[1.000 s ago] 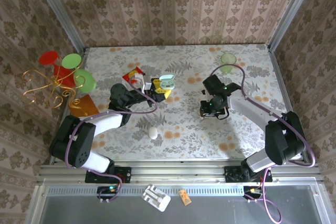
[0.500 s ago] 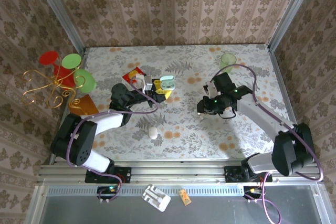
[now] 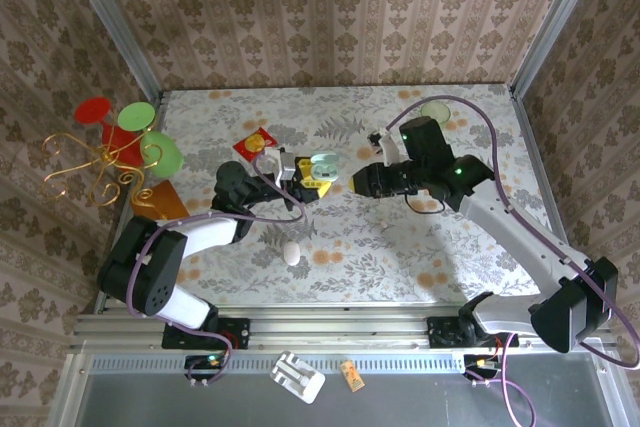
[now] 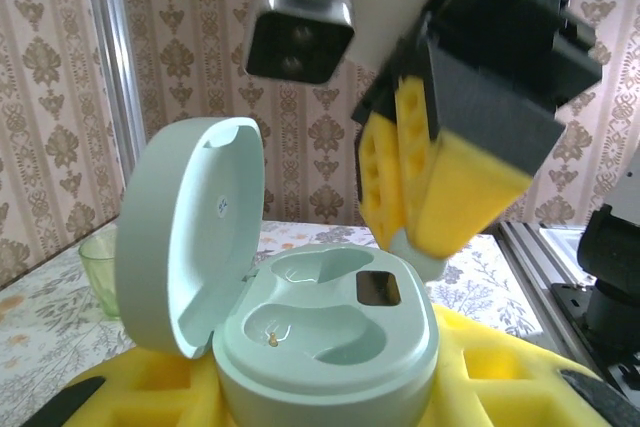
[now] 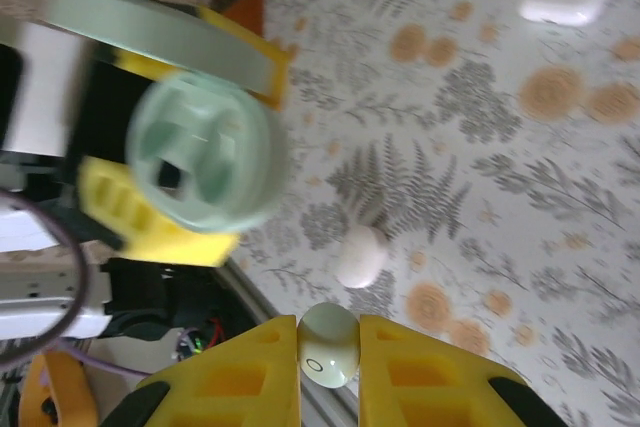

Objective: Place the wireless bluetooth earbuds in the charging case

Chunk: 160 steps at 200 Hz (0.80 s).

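Left wrist view: left gripper (image 4: 320, 402) jaws are clamped on the base of the charging case (image 4: 325, 332), whose hinged top stands open. Right gripper (image 4: 425, 197) hangs just above the case's right side, jaws pressed together on one earbud (image 4: 415, 250). A white egg (image 3: 290, 253) lies on the table near the case.

The case (image 4: 325, 347), pale mint and round, stands upright in my left gripper (image 4: 320, 397), its lid swung open to the left and both wells bare. My right gripper (image 5: 328, 332) pinches one pale earbud (image 5: 328, 347) close above the case's rim.
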Tool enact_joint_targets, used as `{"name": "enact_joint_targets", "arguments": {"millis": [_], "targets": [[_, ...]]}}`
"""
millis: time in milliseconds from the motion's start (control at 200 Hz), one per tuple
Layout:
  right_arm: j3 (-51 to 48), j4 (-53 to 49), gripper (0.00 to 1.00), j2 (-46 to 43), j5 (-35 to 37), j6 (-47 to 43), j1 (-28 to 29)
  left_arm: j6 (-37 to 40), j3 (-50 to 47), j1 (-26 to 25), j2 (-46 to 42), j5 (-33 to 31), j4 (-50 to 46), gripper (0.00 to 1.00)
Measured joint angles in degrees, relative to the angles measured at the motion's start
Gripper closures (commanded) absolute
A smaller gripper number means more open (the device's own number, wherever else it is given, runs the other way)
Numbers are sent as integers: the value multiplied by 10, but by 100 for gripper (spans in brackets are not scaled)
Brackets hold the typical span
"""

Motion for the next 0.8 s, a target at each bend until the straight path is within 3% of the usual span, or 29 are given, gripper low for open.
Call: {"name": "enact_joint_targets", "arguments": {"millis": [800], "targets": [[47,31,83,30,-26,-1,22,6,0,-9,0,32,0,89]]}}
